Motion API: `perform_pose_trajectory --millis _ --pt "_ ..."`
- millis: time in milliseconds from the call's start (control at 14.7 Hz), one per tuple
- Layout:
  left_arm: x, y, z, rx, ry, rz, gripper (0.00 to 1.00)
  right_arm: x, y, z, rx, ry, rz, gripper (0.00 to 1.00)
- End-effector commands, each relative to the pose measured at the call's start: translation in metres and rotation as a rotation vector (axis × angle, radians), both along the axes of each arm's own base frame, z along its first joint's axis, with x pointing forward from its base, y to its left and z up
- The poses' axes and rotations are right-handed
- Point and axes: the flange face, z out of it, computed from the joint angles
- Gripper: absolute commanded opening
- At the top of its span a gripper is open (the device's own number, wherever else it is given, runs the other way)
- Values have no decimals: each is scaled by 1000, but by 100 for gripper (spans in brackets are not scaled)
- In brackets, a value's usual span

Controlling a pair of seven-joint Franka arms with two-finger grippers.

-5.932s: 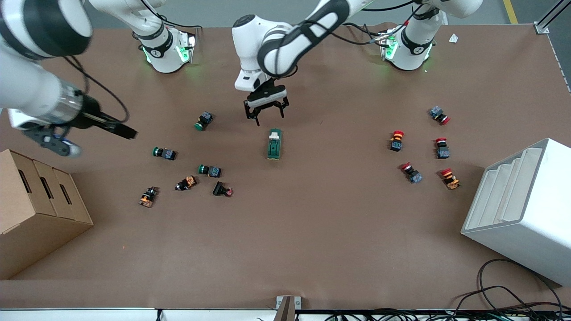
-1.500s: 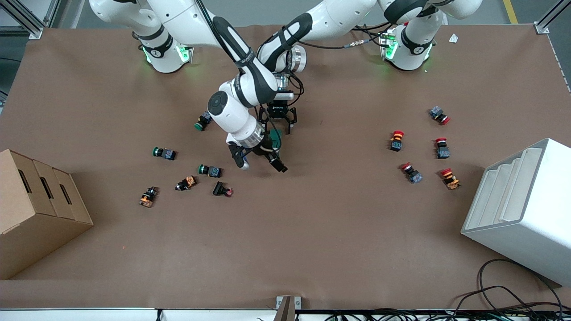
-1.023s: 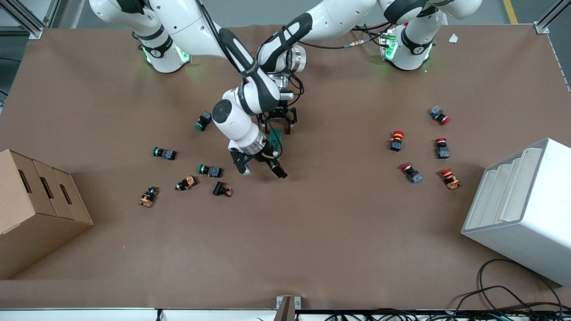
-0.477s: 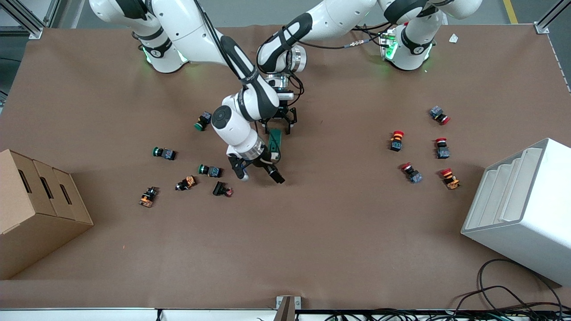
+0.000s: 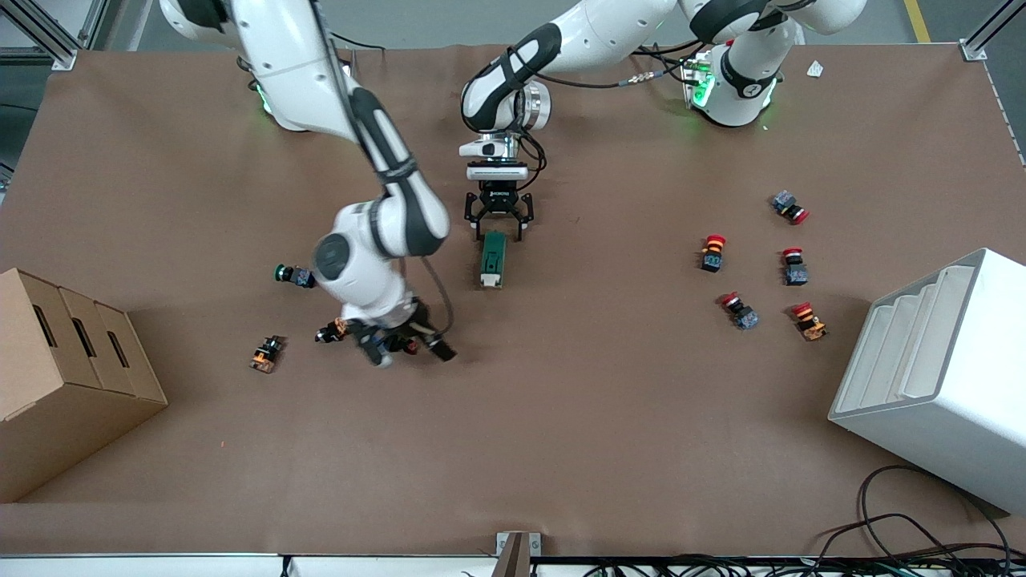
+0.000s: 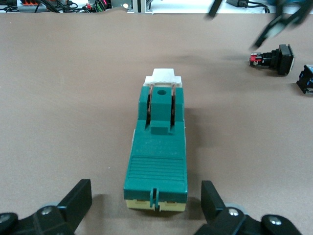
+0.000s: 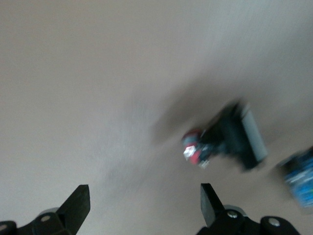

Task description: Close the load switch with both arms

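The load switch (image 5: pixel 492 256) is a dark green block lying mid-table, with its cream end (image 5: pixel 488 280) nearer the front camera. In the left wrist view the switch (image 6: pixel 159 152) has its green lever lying flat and a white piece at the end away from the gripper. My left gripper (image 5: pixel 498 228) is open, and its fingers (image 6: pixel 78 200) stand either side of the switch's farther end without touching it. My right gripper (image 5: pixel 409 353) is open and empty over the push-button cluster. In the right wrist view the gripper (image 7: pixel 144 188) is near a blurred red-and-black push-button (image 7: pixel 220 142).
Green (image 5: pixel 292 275) and orange (image 5: pixel 264 353) push-buttons lie toward the right arm's end. Several red-capped push-buttons (image 5: pixel 712 252) lie toward the left arm's end. A cardboard box (image 5: pixel 64 377) and a white stepped rack (image 5: pixel 938 377) stand at the table's two ends.
My right arm has swung off the load switch to the push-button cluster nearer the front camera. My left gripper has stayed open at the switch. The switch's cream end now faces the front camera.
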Motion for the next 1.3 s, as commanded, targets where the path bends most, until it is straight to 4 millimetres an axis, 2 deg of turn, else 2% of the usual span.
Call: perform_pose_trajectory --millis 0,273,477,545,750,886,1023,1091,1227 --pt "2 0 -3 -6 -11 3 99 11 -81 63 -6 9 162 100" --pt "3 0 -2 -7 -12 3 99 23 -198 150 -210 -41 459 100" --pt "4 0 -1 -6 -13 3 99 19 -276 233 -248 49 640 100" --pt "4 0 -1 -7 -13 4 99 16 -295 257 -245 56 681 100" --pt "4 0 -1 -6 -13 3 99 1 -348 305 -270 64 703 100" --pt "5 -2 3 -7 -15 3 99 -4 -354 330 -280 65 680 100" --pt "9 -6 21 7 -9 17 99 -3 -354 341 -295 60 674 100" --pt "13 -12 37 8 14 59 99 -3 -357 341 -296 62 657 100" --pt "18 -30 75 37 96 125 99 -7 -376 343 -278 58 634 100"
